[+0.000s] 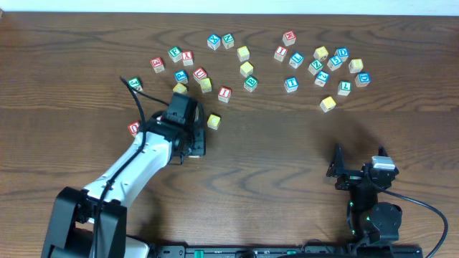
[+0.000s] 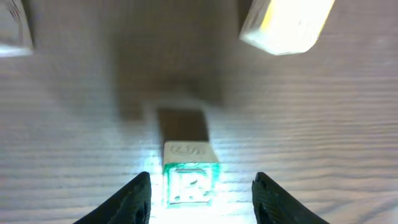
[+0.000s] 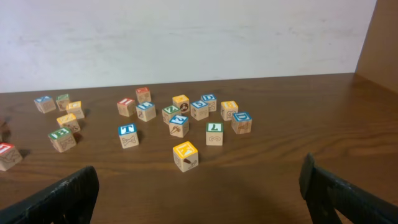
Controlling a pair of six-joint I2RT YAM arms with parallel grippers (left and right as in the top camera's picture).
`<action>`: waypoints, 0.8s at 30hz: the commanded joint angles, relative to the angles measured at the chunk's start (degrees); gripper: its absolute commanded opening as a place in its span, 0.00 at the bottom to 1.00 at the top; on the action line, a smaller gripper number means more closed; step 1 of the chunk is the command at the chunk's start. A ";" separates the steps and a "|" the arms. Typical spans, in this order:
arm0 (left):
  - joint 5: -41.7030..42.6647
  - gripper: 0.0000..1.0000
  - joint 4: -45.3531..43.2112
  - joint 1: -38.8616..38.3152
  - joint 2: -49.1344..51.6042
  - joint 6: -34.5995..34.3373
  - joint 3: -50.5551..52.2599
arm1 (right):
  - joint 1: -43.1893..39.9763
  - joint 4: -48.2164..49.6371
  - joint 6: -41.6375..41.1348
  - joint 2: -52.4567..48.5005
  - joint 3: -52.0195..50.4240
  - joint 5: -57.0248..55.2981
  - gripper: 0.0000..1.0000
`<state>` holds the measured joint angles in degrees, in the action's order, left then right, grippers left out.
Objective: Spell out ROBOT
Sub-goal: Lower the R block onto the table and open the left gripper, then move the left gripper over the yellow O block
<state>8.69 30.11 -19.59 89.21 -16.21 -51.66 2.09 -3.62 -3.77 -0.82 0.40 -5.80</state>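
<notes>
**Green block lined up for pickup: handling and surroundings**

Item: The green block [image 2: 191, 177] sits flat on the table [image 1: 287, 158], between the fingers of the left gripper [image 2: 202, 180]. Its letter is washed out by glare and cannot be read.

Fingers: The left gripper is open. One finger stands on each side of the green block with a gap showing on both, so nothing is held. The right gripper [image 3: 199, 168], well away from the green block, is spread wide and empty.

Handling, as judged: A small, rigid, light wooden cube that is not fragile. Its painted faces may be slightly slick. Best taken squarely across two opposite flat sides, low on the body.

Surface: Dark wood grain, level and hard.

Room: A yellow block [image 2: 286, 25] lies just beyond the green block. The loose blocks [image 1: 296, 60] are scattered further off, before a pale wall [image 3: 186, 37].
</notes>
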 commanded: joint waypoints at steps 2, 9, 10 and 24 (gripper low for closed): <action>-0.09 0.51 1.16 0.13 0.59 2.10 -3.78 | -0.55 -0.20 0.66 0.44 -0.11 0.17 0.99; -0.79 0.62 3.78 0.20 0.59 7.72 -9.40 | -0.55 -0.20 0.66 0.44 -0.11 0.17 0.99; -1.57 0.63 4.00 0.20 0.59 8.46 -10.16 | -0.55 -0.20 0.66 0.44 -0.11 0.17 0.99; -4.83 0.63 4.52 0.20 0.85 18.82 -14.97 | -0.55 -0.20 0.66 0.44 -0.11 0.17 0.99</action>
<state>4.93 34.39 -19.59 89.21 -2.28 -64.97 2.09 -3.62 -3.77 -0.82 0.40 -5.78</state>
